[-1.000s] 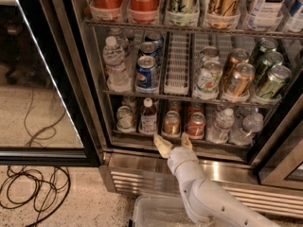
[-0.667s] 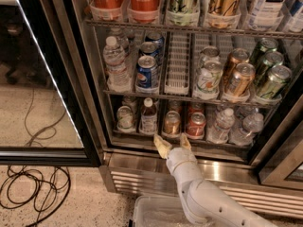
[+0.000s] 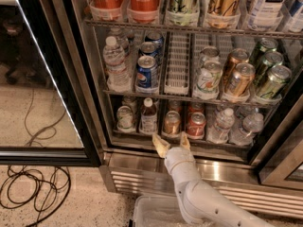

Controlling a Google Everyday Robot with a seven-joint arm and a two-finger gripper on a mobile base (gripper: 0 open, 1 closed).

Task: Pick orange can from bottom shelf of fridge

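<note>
The fridge (image 3: 90,103) stands open with its black-framed glass door swung to the left. On the bottom shelf (image 3: 142,135) the orange can (image 3: 172,123) stands at the front of its lane, coppery with a silver top. A redder can (image 3: 196,125) stands right of it and a small bottle (image 3: 148,117) left of it. My gripper (image 3: 172,143) is just below and in front of the orange can, at the shelf's front edge. Its two pale fingers (image 3: 160,145) are spread apart and hold nothing. My white arm (image 3: 199,197) rises from the bottom of the view.
The middle shelf holds a water bottle (image 3: 115,64), a blue cola can (image 3: 147,73), an empty white lane (image 3: 177,65) and slanted bronze and green cans (image 3: 240,79). The ribbed steel base (image 3: 142,178) sits below. Black cables (image 3: 33,193) lie on the floor at left. A clear bin (image 3: 151,212) is beside my arm.
</note>
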